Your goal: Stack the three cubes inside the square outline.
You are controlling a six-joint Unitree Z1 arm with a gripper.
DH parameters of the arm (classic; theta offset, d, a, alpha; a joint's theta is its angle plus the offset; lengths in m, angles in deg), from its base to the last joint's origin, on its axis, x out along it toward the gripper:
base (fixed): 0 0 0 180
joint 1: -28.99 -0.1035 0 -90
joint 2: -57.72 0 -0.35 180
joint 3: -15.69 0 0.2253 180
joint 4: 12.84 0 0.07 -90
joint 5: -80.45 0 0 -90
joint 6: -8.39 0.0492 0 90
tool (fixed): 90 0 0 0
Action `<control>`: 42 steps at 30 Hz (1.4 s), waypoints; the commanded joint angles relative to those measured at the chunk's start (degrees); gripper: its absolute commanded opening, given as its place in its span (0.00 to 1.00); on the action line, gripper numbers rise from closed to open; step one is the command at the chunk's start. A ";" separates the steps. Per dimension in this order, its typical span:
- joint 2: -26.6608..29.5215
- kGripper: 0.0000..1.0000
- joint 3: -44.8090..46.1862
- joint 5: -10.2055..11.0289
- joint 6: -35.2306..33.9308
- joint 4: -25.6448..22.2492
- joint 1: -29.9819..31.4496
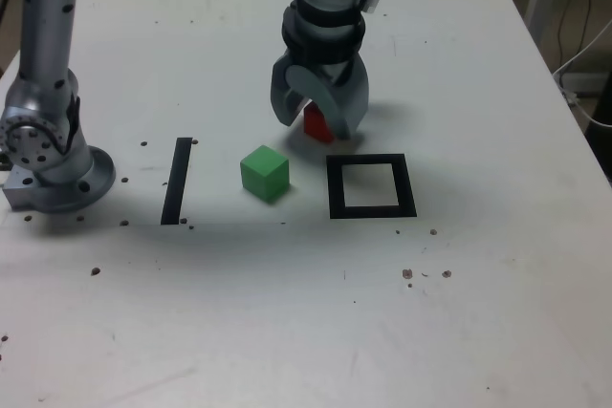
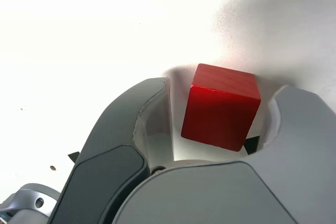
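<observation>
White tabletop (image 1: 478,293) with scattered dark specks, a pale upright post (image 1: 549,7) beyond, dangling cables (image 1: 587,35).

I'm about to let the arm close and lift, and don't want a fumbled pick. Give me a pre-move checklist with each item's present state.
- Red cube between the gripper's jaws: ok
- Jaws closed on the red cube: not ok, gaps show beside it
- Black square outline free of cubes, ready for stacking: ok
- Green cube outside the outline: ok
- Yellow cube located: cannot tell, it shows in neither view
</observation>
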 commanded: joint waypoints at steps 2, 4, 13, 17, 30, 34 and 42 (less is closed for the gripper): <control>0.04 0.45 -0.18 0.20 -0.23 0.38 -0.07; 0.00 0.40 -0.12 0.24 -0.31 0.59 -0.07; -0.02 0.22 -0.54 0.13 -0.34 0.55 -0.07; 0.27 0.19 -1.18 0.09 -0.34 -0.14 -0.07; 3.99 0.17 -12.97 0.09 -13.42 -13.04 7.04; 3.27 0.17 -13.83 -1.18 -23.77 -14.32 10.96; -1.08 0.17 -13.76 -8.36 -37.75 -13.00 12.77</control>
